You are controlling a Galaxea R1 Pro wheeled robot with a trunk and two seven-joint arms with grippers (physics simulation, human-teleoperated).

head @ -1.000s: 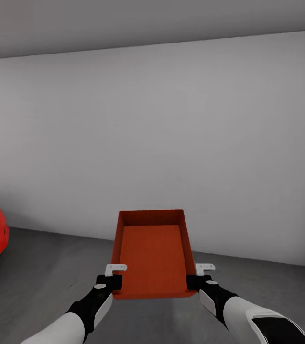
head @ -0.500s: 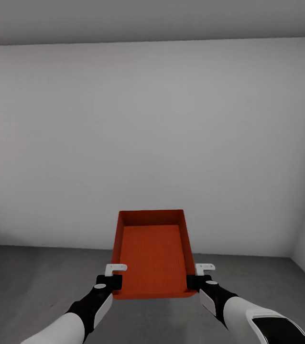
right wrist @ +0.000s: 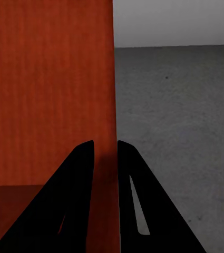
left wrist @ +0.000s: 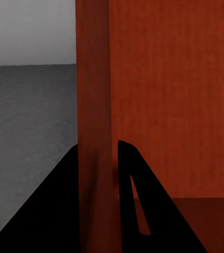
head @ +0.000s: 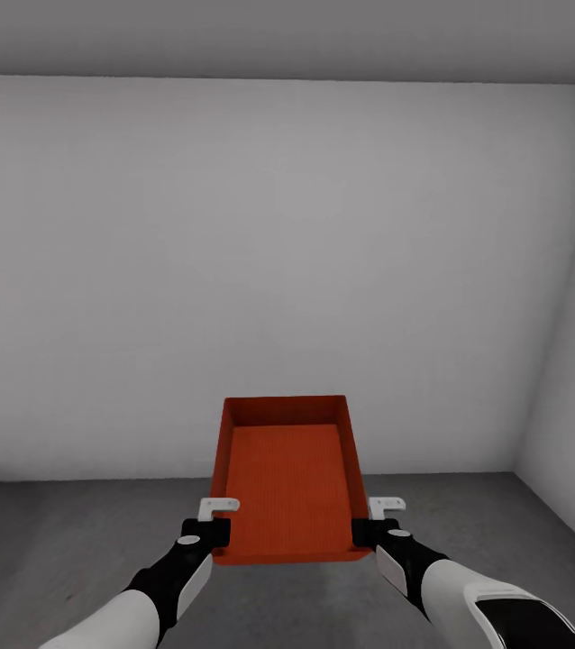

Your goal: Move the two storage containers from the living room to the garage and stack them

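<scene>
Dark-grey mottled concrete floor [head: 71,541] lies under both arms, meeting plain white walls [head: 260,270] beneath a grey ceiling [head: 278,36]; a wall corner stands ahead to the right. Nearest the camera, the left gripper [head: 217,523] pinches the left side wall of one orange-red storage container [head: 287,482]; in the left wrist view its fingers [left wrist: 138,200] sit on either side of that wall [left wrist: 96,132]. The right gripper [head: 370,525] likewise clamps the right side wall [right wrist: 109,105], one finger [right wrist: 75,200] inside, one outside. Container is held level in the air above the floor, open side up, empty, well short of the far wall.
</scene>
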